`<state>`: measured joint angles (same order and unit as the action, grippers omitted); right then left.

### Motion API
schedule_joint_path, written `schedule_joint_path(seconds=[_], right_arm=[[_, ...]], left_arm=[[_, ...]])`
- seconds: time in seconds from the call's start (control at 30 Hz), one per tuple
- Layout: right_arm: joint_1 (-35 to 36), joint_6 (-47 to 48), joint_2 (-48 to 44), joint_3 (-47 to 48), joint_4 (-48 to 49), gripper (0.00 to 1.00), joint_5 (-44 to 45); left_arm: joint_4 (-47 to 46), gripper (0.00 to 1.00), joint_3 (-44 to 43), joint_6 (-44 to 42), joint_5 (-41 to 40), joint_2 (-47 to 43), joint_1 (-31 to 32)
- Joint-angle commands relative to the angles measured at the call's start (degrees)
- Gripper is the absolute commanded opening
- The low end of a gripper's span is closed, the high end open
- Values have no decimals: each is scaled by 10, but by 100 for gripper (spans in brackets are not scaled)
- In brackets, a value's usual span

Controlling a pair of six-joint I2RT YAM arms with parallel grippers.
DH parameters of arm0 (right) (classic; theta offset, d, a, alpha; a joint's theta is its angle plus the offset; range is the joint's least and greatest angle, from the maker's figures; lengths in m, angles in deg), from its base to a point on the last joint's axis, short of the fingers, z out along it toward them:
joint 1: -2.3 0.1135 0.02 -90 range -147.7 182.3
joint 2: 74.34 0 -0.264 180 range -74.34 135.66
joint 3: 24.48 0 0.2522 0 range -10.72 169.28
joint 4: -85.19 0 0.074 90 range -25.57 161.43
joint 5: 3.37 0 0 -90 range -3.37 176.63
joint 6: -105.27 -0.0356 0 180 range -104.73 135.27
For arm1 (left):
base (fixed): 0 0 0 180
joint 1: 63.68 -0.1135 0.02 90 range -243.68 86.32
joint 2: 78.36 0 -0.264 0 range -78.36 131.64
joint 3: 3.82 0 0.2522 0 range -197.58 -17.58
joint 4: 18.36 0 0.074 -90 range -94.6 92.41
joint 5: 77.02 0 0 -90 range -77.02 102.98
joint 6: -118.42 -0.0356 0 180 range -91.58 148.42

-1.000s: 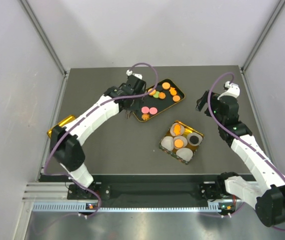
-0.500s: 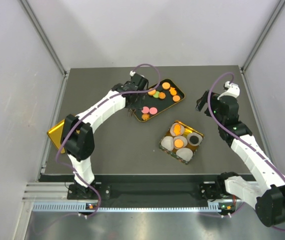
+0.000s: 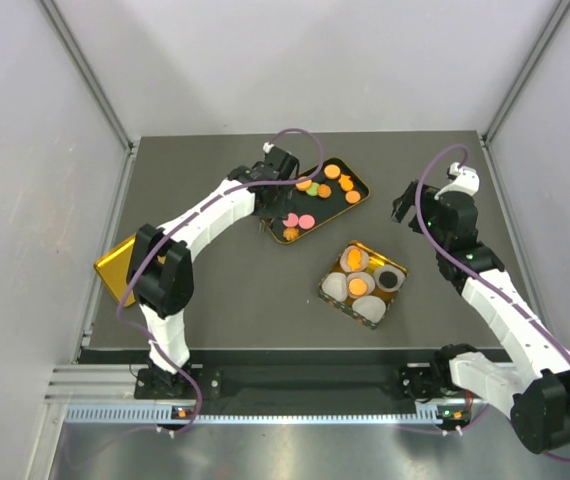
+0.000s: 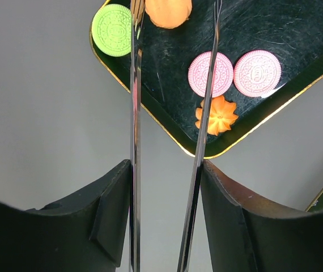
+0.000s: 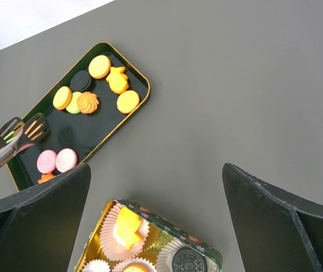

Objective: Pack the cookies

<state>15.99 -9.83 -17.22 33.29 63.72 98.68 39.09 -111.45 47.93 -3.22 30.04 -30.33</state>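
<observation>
The cookies lie in a dark gold-rimmed tray point(image 3: 333, 205): orange ones point(image 3: 331, 173) at the far end, two pink ones point(image 3: 298, 220) and an orange flower-shaped one point(image 3: 290, 235) at the near end. My left gripper point(image 3: 268, 203) is shut on metal tongs point(image 4: 134, 113), whose open tips reach over the tray beside a green cookie point(image 4: 114, 29) and an orange one point(image 4: 168, 10). One pink cookie lies under the right blade. A tin point(image 3: 399, 266) holds paper cups with several cookies. My right gripper point(image 3: 405, 205) is open and empty, raised right of the tray.
A gold lid point(image 3: 115, 265) lies at the table's left edge. In the right wrist view the tin point(image 5: 204, 249) shows a dark sandwich cookie point(image 5: 185, 262) and a yellow one point(image 5: 128, 224) in white cups. Grey walls enclose the table.
My left arm has folded its elbow inward and carried the tongs slightly right, over the tray's near end. The right arm has not moved.
</observation>
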Motion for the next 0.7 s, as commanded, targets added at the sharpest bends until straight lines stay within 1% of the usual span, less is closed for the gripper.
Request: schedule_joint_path(seconds=[0.0, 0.47, 0.53, 0.57, 0.6, 0.67], right_arm=[[-9, 1, -4, 26, 23, 100, -6], [-9, 1, -3, 23, 23, 99, -5], [-9, 1, -3, 23, 23, 100, -5], [-9, 1, -3, 24, 23, 100, -5], [-10, 1, -3, 23, 23, 100, -6], [-9, 1, -3, 22, 23, 100, -5]], left_arm=[[-18, 54, -19, -5, 1, 2, -4], [-14, 50, -11, -10, -1, 7, -4], [-17, 49, -9, -10, -1, 6, -4], [-16, 47, -10, -11, -1, 6, -4], [-16, 43, -11, -11, 0, 5, -4], [-14, 40, -13, -16, -1, 1, -3]])
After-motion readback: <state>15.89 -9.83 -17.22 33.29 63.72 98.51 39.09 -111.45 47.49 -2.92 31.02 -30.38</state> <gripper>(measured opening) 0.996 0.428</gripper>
